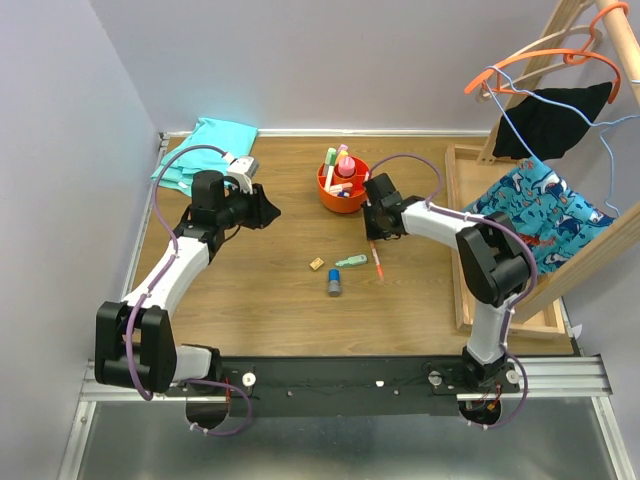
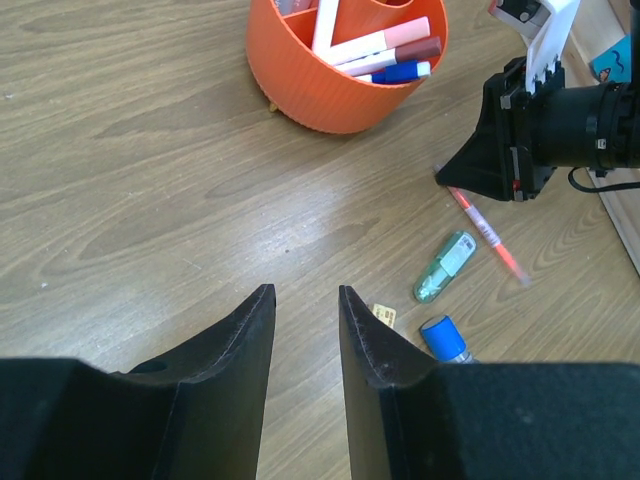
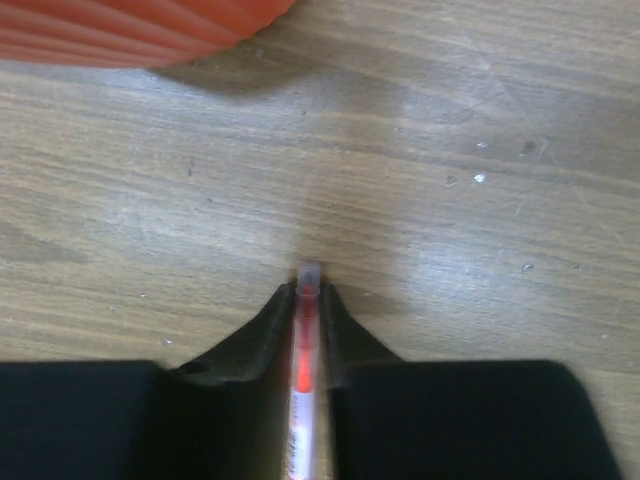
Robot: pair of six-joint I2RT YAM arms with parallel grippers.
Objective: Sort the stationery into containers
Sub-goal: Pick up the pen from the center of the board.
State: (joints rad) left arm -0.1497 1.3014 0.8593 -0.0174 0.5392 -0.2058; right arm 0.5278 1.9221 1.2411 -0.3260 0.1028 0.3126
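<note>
Wood-grain tabletop (image 1: 270,300) lies beneath both arms. Right pincer (image 3: 308,295) is clamped on the thin orange-red pen (image 3: 302,370), whose tip pokes just past the fingertips. The orange organiser (image 3: 130,25) sits ahead, to its left. Left pincer (image 2: 305,300) hangs part-open, gripping nothing.

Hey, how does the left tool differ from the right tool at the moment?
The left tool stands open with nothing between its fingers; the right tool is shut on the thin orange-red pen. The left tool hangs over bare table, apart from the loose stationery; the right tool is down at the tabletop beside the orange organiser. Both are black and two-fingered.
</note>
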